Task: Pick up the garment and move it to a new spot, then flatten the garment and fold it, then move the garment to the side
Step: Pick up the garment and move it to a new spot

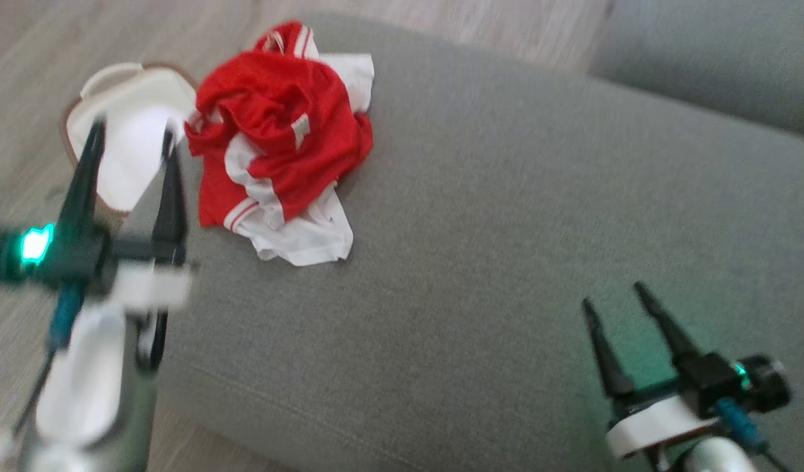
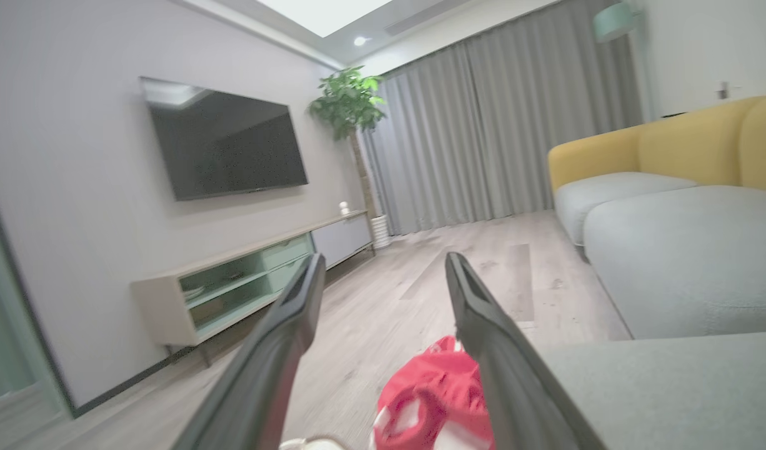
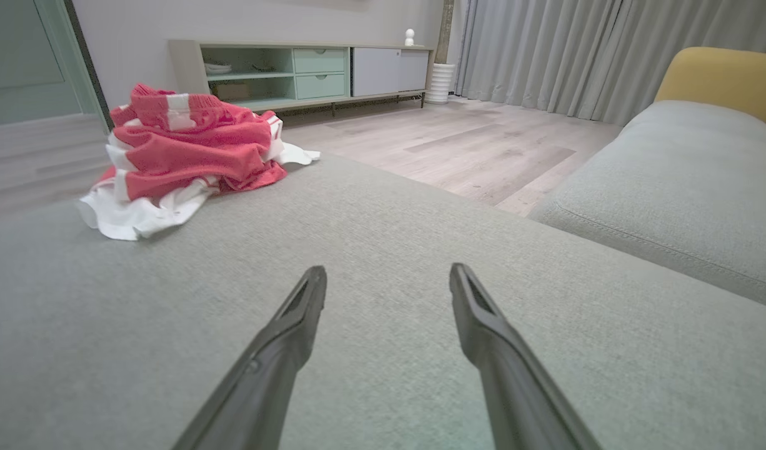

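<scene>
Crumpled garment (image 1: 277, 131) lies on the sofa cushion (image 1: 481, 249) just right of my left gripper (image 1: 134, 128), spread empty for the pick-up; my right gripper (image 1: 612, 294), also released, hangs well apart, probably keeping clear.

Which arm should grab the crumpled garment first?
Left. The left gripper hangs open right beside the red-and-white garment at the left edge of the grey cushion; the right gripper, also open, sits far across it.
</scene>
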{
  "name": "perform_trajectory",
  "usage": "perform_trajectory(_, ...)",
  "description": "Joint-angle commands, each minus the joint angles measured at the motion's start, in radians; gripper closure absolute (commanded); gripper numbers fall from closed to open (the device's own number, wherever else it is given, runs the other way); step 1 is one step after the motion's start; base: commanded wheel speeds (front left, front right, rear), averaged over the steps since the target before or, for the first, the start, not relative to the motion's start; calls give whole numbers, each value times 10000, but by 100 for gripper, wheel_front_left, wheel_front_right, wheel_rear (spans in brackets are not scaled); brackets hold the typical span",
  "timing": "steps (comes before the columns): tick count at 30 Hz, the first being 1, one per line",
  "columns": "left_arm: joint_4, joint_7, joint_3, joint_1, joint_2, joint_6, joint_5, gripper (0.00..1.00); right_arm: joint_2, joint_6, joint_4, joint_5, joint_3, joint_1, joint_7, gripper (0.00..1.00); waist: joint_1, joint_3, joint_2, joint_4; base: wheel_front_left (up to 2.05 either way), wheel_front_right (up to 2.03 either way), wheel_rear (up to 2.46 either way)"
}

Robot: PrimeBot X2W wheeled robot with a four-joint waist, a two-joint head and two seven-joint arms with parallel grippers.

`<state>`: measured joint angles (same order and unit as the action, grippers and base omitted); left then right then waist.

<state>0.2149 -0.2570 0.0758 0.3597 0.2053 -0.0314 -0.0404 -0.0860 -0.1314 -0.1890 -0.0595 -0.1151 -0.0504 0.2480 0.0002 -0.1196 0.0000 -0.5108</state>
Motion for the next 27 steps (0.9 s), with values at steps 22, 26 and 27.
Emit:
perform_trajectory(22, 7020, 2026, 3040, 5471, 949, -991, -2953, 100, -1851, 7, 1439, -239, 259, 654, 138, 0, -2, -3068, 0, 1257, 0, 0, 0)
perform_trajectory(26, 7475, 1503, 3347, 5822, 1198, -991, -3211, 100, -1768, 7, 1428, -230, 244, 797, 138, 0, -2, -3011, 0, 1392, 0, 0, 0)
perform_trajectory(27, 7517, 1314, 3433, 5913, 1251, -992, -3250, 100, -1711, 7, 1394, -210, 204, 857, 138, 0, -2, -2892, 0, 1453, 0, 0, 0)
